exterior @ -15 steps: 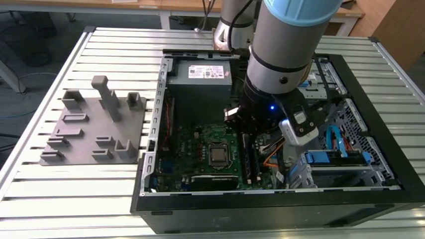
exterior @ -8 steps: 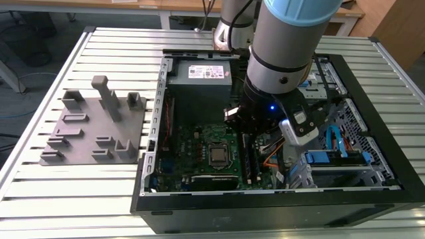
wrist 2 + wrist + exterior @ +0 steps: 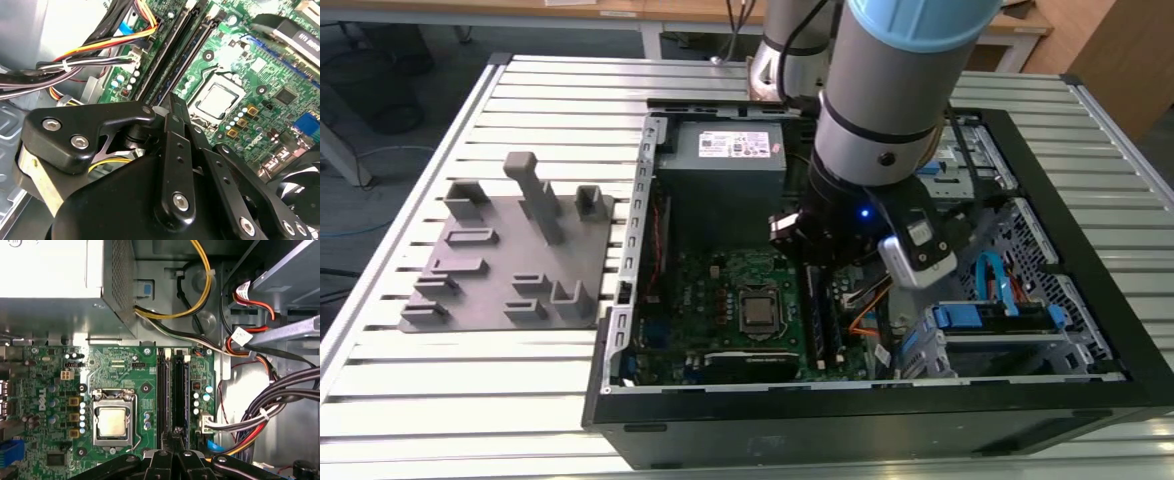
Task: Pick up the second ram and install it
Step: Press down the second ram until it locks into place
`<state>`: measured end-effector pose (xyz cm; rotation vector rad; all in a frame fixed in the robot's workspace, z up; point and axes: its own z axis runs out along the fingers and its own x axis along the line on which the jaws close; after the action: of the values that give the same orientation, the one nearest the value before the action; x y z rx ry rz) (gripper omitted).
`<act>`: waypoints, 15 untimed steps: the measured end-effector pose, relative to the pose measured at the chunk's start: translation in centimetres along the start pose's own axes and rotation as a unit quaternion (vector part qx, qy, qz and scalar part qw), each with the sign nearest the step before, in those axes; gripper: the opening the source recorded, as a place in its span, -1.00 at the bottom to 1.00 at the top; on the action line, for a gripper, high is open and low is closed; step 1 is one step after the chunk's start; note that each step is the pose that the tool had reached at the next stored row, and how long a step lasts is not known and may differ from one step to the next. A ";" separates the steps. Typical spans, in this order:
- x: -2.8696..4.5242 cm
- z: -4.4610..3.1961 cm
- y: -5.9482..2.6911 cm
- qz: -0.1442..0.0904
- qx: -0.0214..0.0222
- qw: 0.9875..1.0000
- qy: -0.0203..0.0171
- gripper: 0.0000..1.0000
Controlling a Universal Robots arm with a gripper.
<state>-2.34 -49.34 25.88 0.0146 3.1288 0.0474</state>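
1. the gripper hangs low inside the open computer case. its fingers are drawn together to a narrow tip over the memory slots.
2. the second ram stands on edge in the slot nearer the cables. the neighbouring slot, on the processor socket side, holds a stick too.
3. the fingertips meet at one end of the stick. i cannot tell whether they pinch its top edge or only press on it.
4. handling, as i judge it: the stick is very light, thin and stiff, but brittle. it would not forgive twisting or a sideways load.
5. the safest hold looks to be across the two flat faces near the top edge, about mid-length. that keeps clear of the contact edge and the chips.
6. seating probably needs a straight, even push, since a tilted stick could jam in the slot or strain the green board.
7. its smooth faces may slip in a weak pinch.
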 end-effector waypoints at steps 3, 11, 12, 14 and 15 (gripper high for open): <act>0.01 0.17 0.38 0.000 0.000 1.000 0.000 -0.79; 0.01 0.46 0.80 0.000 0.000 1.000 0.000 -0.79; 0.01 0.51 0.84 0.000 0.000 1.000 0.000 -0.79; 0.02 0.63 0.94 0.000 0.000 1.000 0.000 -0.79; 0.02 0.71 0.99 0.000 0.000 1.000 0.000 -0.79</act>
<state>-2.34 -48.33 25.21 0.0146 3.1288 0.0475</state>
